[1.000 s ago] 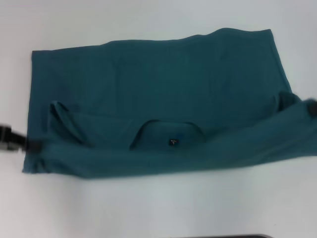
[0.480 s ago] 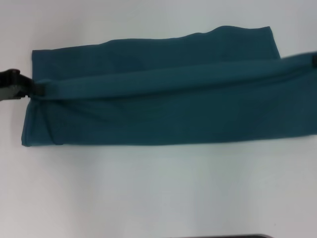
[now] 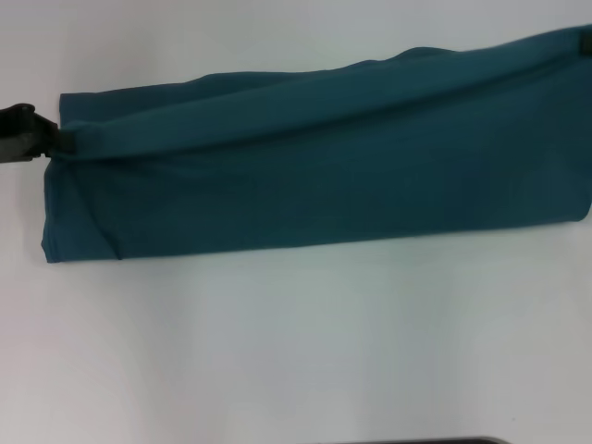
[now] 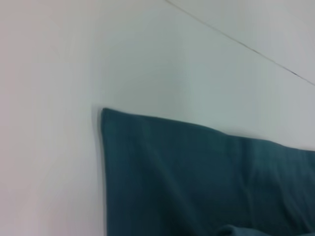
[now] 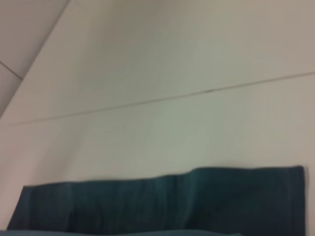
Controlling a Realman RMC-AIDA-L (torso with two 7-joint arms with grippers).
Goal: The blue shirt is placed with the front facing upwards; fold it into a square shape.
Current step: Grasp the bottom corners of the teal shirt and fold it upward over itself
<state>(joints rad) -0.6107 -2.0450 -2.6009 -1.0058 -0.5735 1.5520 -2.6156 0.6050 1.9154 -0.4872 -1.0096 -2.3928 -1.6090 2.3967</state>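
White table [image 3: 277, 351], one blue shirt [image 3: 314, 176], two grippers: left gripper [image 3: 51, 141] clamping it, right gripper [image 3: 585, 42] unclear.

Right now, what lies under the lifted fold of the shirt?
Under the fold held by the left gripper and right gripper lies only more of the shirt. The collar and label are covered, and so is any print.

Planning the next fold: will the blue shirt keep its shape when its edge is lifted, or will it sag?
Likely floppy: the blue shirt sags in a soft ridge between the left gripper and the right gripper. It looks thin and light. It would probably bunch, not slide, if pushed across the table.
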